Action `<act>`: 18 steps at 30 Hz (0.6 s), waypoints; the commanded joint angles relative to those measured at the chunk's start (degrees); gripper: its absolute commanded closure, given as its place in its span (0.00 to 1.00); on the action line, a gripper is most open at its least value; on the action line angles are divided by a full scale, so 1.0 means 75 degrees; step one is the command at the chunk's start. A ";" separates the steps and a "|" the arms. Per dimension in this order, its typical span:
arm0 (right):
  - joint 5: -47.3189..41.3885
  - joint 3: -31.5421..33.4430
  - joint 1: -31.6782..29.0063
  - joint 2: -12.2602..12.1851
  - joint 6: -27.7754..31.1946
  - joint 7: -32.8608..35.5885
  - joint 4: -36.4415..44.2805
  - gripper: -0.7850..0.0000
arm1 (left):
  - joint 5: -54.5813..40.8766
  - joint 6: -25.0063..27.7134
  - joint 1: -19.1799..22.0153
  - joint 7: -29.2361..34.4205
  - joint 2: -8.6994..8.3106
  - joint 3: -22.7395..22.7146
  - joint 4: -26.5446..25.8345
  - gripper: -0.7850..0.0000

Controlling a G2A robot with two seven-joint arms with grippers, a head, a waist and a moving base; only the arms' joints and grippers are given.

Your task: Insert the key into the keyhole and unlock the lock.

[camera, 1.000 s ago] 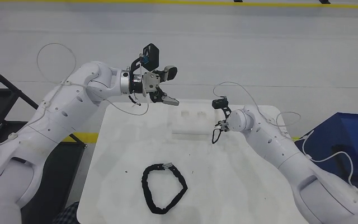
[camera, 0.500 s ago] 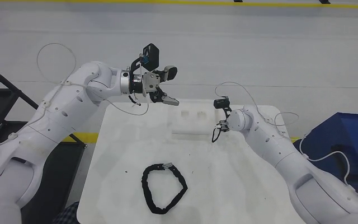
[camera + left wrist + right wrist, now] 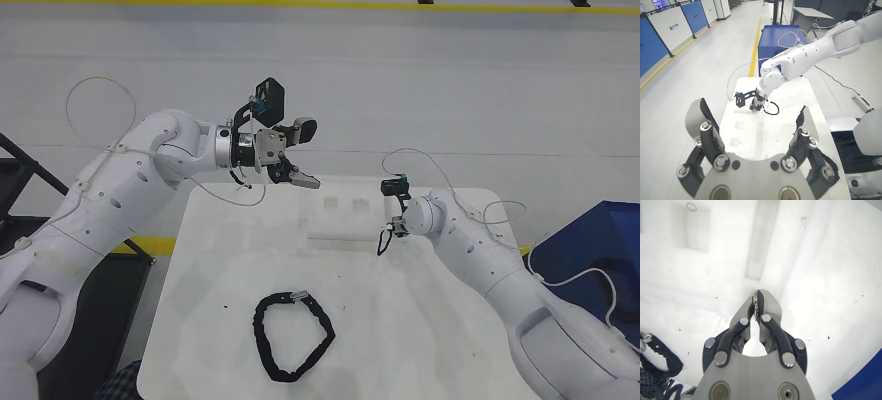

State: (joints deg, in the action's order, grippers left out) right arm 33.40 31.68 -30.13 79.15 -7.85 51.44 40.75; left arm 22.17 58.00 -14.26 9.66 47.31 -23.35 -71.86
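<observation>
Top view: lock [image 3: 292,335] lies near the worktop's front edge, left gripper [image 3: 306,155] above the middle of the far edge. Left wrist view: its fingers [image 3: 705,111] stand apart. Right wrist view: right gripper [image 3: 755,295] clamps the key [image 3: 755,308] beside the foam [image 3: 696,275]; carrying it to the lock calls for a firm, square pinch.

looped black chain lock [image 3: 258,330], key [image 3: 755,308] apart
</observation>
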 commanded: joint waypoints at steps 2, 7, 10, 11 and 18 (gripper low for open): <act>0.0108 0.0038 0.0074 0.0016 -0.0010 0.0053 0.0068 1.00 | 0.0000 0.0000 0.0000 0.0000 0.0000 0.0000 0.0000 0.00; 0.0318 0.0183 0.0153 -0.0035 -0.0024 0.0249 0.0349 1.00 | 0.0000 0.0000 0.0000 0.0000 0.0000 0.0000 0.0000 0.00; 0.0404 0.0344 0.0135 -0.0117 0.0018 0.0368 0.0593 1.00 | 0.0000 0.0000 0.0000 0.0000 0.0000 0.0000 0.0000 0.00; 0.0408 0.0415 0.0114 -0.0150 0.0052 0.0395 0.0700 1.00 | 0.0000 0.0000 0.0000 0.0000 0.0000 0.0000 0.0000 0.00; 0.0186 0.1185 -0.0246 -0.0505 0.0559 0.0608 0.1639 1.00 | 0.0000 0.0000 0.0000 0.0000 0.0000 0.0000 0.0000 0.00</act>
State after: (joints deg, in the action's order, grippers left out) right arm 35.46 39.49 -31.45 75.76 -4.39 55.88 52.00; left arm 22.17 58.00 -14.26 9.66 47.31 -23.35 -71.86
